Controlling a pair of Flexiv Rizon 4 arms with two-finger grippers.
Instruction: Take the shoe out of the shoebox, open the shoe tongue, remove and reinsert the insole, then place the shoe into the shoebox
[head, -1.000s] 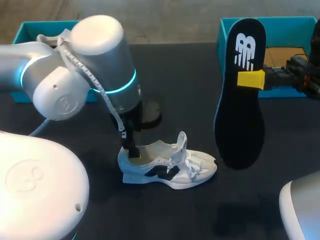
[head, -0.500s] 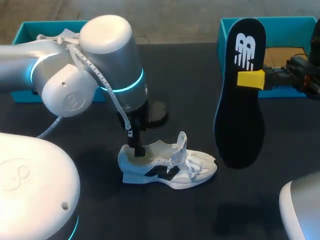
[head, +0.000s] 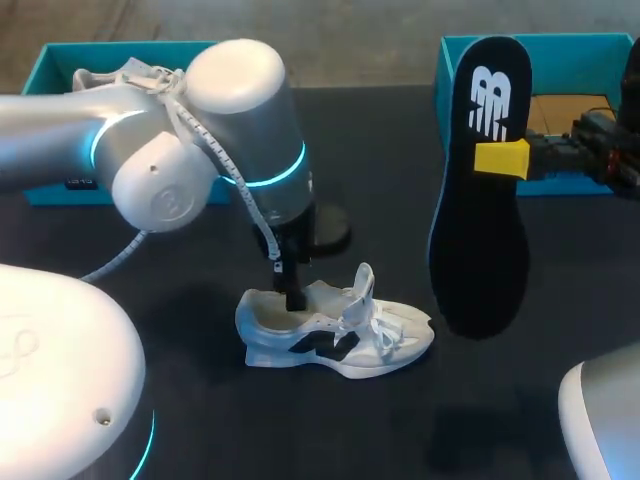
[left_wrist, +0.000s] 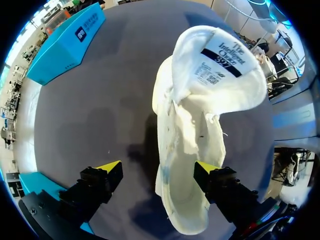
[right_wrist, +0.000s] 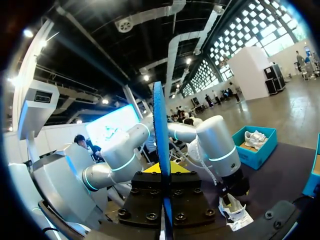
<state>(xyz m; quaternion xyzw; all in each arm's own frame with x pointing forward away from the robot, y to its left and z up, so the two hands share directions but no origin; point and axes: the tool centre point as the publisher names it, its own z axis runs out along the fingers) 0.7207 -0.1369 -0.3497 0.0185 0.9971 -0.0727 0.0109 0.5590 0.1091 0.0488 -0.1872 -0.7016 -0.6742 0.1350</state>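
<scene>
Our left hand (left_wrist: 157, 167) stands wide open over the white shoe (head: 340, 335), one finger down at its collar and the other over bare counter (head: 400, 420). The shoe lies mid-counter, toe toward three o'clock. At its two o'clock, our right hand (head: 502, 158) is clamped on the upright insole (head: 480, 250), in front of the shoebox (head: 600, 42).

Large industrial or expo hall, set up as a robot test stn. Evidence: high dark roof w/ exposed ducts (right_wrist: 173, 47), tall grid windows (right_wrist: 235, 42), bare concrete floor (head: 330, 40). Bench is a dark table (head: 400, 150) w/ two robot arms (head: 240, 130) and teal boxes (head: 455, 60).
</scene>
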